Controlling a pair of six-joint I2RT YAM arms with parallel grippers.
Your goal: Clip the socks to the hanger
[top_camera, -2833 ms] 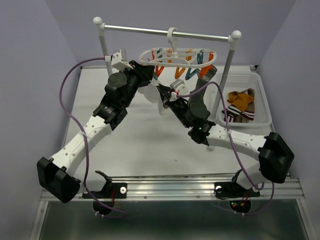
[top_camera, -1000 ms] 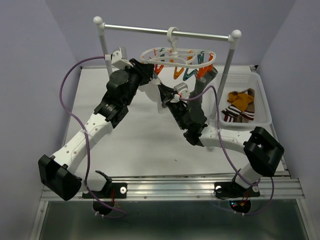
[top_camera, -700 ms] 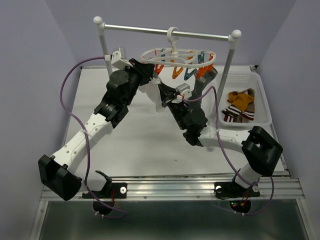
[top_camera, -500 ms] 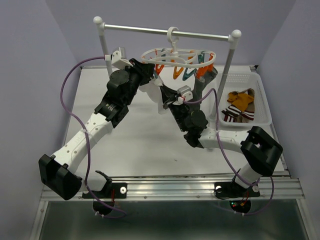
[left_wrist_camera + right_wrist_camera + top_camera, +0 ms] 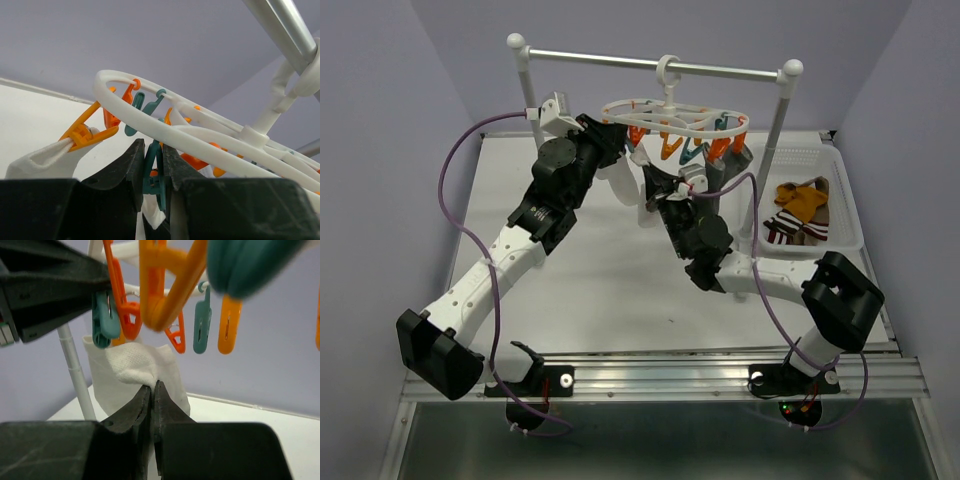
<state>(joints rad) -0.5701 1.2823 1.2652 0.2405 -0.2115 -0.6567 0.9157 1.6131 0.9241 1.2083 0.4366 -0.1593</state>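
White table (image 5: 610,280), basket (image 5: 820,247), hanger (image 5: 669,112) on rail stand (image 5: 610,61)

A white table (image 5: 610,300) fills the middle of the scene. Behind the table rises a plain pale lilac wall (image 5: 720,25), and similar side walls (image 5: 370,150) close it in on the left and right. Around the middle of the table stands a metal rail stand (image 5: 600,58) with white ball-topped posts. Along the table's near edge runs an aluminium profile (image 5: 660,372), with a dark grey surface (image 5: 650,440) below. The light is soft and even.
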